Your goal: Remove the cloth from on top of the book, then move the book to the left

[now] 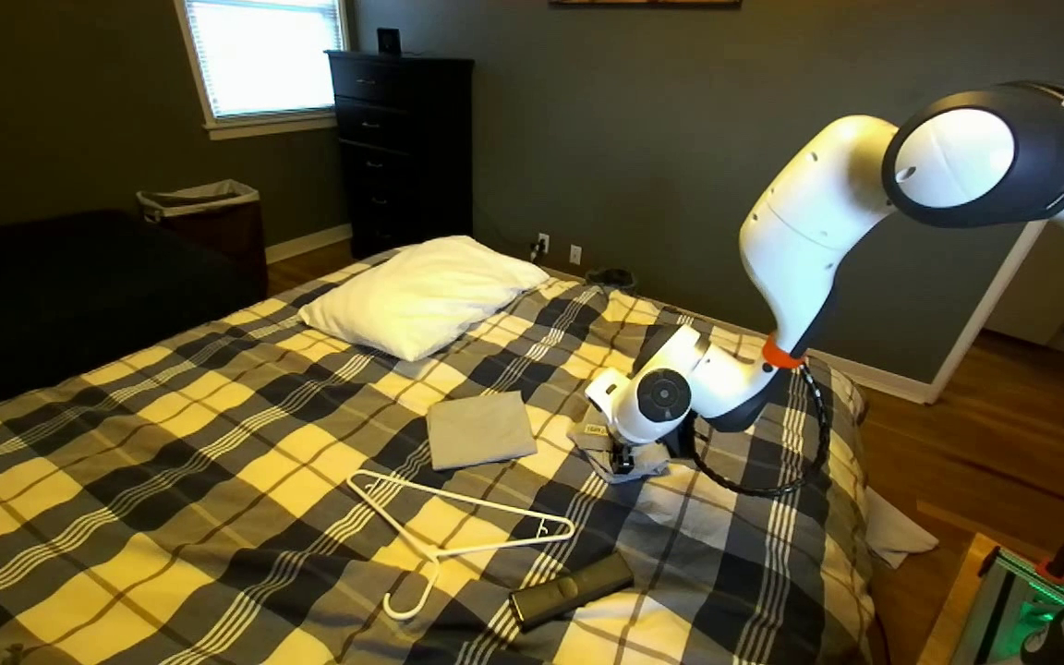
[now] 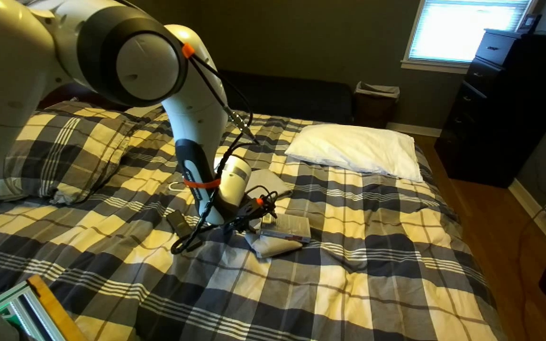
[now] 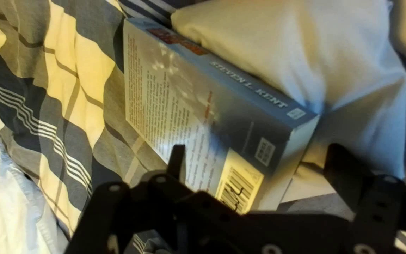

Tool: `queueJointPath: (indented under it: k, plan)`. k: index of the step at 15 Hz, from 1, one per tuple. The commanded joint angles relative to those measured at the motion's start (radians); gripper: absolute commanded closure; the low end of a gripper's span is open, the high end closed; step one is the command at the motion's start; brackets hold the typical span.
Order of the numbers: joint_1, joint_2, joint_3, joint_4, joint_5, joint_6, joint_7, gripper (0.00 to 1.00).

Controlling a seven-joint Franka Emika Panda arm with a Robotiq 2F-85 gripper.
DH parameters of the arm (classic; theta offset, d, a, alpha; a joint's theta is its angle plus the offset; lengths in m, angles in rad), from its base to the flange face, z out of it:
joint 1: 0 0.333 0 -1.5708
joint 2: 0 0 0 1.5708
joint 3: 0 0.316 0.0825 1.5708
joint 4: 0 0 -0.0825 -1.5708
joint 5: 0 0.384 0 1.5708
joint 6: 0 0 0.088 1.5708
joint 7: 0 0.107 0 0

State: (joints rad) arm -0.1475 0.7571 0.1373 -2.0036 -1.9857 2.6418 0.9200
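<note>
Grey walls (image 1: pixel 606 157) stand behind a plaid bedspread (image 1: pixel 246 453) that fills much of both exterior views. The book (image 3: pixel 203 102) lies back cover up across the middle of the wrist view; in an exterior view the same book (image 2: pixel 289 225) sits just below centre. The pale, rumpled cloth (image 3: pixel 294 53) lies against its spine, at the upper right of the wrist view; whether some is tucked beneath, I cannot tell. The back cover is bare of fabric, so I judge the step in hand to be gripping and shifting the book.

The gripper (image 3: pixel 256 147) is spread wide and holds nothing, its fingers at the lower centre and lower right of the wrist view. To do this well, straddle the book's width and sink the tips to its sides, slipping the lower-right finger between spine and cloth so the cloth is not pinched along. The cover looks slick, so squeeze firmly, then lift before going sideways; pushing would likely ruck the soft bedspread. Whose left is meant is unclear, but in an exterior view a flat grey square (image 1: pixel 481 432) and a hanger (image 1: pixel 433 555) lie left of the book: pass above them.
</note>
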Motion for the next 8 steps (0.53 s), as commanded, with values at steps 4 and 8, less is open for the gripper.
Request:
queueJointPath:
  k: [4,8]
  plan:
    - [0.008,0.006,-0.02,-0.015,0.149,-0.043,-0.085,0.0]
    - [0.031,0.022,-0.039,0.013,0.149,-0.138,-0.039,0.0]
